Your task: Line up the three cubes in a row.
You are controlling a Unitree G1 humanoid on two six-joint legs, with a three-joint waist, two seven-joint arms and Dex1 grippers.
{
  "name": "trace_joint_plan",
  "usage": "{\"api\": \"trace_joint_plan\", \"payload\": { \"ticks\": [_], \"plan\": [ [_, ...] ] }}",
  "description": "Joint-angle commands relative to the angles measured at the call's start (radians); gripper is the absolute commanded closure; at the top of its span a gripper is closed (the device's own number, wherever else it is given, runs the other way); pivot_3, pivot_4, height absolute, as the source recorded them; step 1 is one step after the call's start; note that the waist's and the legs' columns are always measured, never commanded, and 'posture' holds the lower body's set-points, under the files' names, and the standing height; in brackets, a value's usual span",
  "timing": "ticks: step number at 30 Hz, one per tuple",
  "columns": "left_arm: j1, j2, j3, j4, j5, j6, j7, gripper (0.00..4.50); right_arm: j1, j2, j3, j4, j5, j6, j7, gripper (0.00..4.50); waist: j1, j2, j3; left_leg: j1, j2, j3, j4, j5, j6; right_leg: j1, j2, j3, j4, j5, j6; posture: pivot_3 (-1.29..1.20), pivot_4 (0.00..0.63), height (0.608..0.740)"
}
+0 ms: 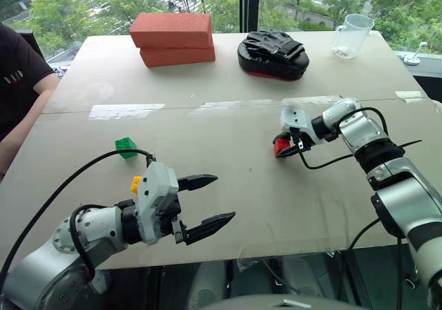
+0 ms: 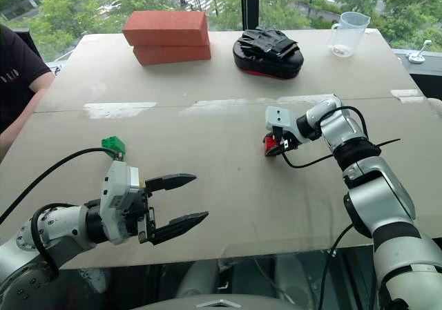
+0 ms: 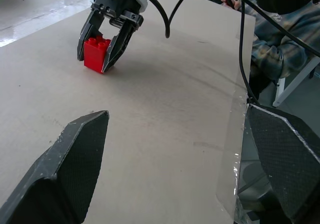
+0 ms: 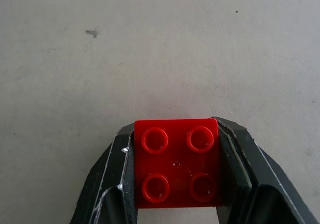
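Observation:
The red cube (image 1: 280,146) sits on the table right of centre, clamped between the fingers of my right gripper (image 1: 286,148), which is shut on it; its four studs (image 4: 177,161) show between the two black fingers (image 4: 107,184). The green cube (image 1: 126,146) stands alone on the left part of the table. Just behind my left hand, the yellow cube (image 1: 136,183) is partly hidden. My left gripper (image 1: 207,203) hovers near the front edge with its fingers wide open and nothing between them.
Two stacked red-orange bricks (image 1: 173,38) lie at the back left, a black padded mitt (image 1: 273,53) at the back centre, a clear plastic jug (image 1: 352,35) at the back right. A person's arm (image 1: 21,96) rests at the table's left edge.

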Motion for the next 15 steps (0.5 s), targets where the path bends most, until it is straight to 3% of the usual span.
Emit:
{"api": "trace_joint_plan", "payload": {
  "ticks": [1, 5, 6, 15],
  "plan": [
    [0.002, 0.010, 0.023, -0.036, -0.016, -0.018, -0.007, 0.00, -0.016, -0.001, -0.015, -0.003, -0.017, -0.006, 0.012, 2.62, 0.000, 0.000, 0.000, 0.000, 0.000, 0.000, 0.000, 0.000, 0.000, 0.000, 0.000, 0.000, 0.000, 0.000, 0.000, 0.00, 0.150, 0.740],
    [0.008, 0.011, 0.024, -0.035, -0.020, -0.018, -0.009, 0.00, -0.004, -0.003, -0.024, -0.027, -0.016, -0.006, 0.028, 0.80, 0.000, 0.000, 0.000, 0.000, 0.000, 0.000, 0.000, 0.000, 0.000, 0.000, 0.000, 0.000, 0.000, 0.000, 0.000, 0.00, 0.150, 0.740],
    [0.013, 0.011, 0.027, -0.033, -0.018, -0.020, -0.012, 0.00, -0.001, -0.005, -0.031, -0.040, -0.012, -0.003, 0.027, 0.11, 0.000, 0.001, 0.000, 0.000, 0.000, 0.000, 0.000, 0.000, 0.000, 0.000, 0.000, 0.000, 0.000, 0.000, 0.000, 0.00, 0.150, 0.740],
    [0.075, -0.050, 0.138, 0.045, -0.021, -0.031, 0.056, 0.00, 0.084, -0.060, -0.127, -0.280, 0.090, 0.058, 0.050, 0.04, 0.003, 0.001, 0.001, 0.000, 0.000, 0.000, 0.000, 0.000, 0.000, 0.000, 0.000, 0.000, 0.000, 0.000, 0.000, 0.00, 0.150, 0.740]
  ]
}}
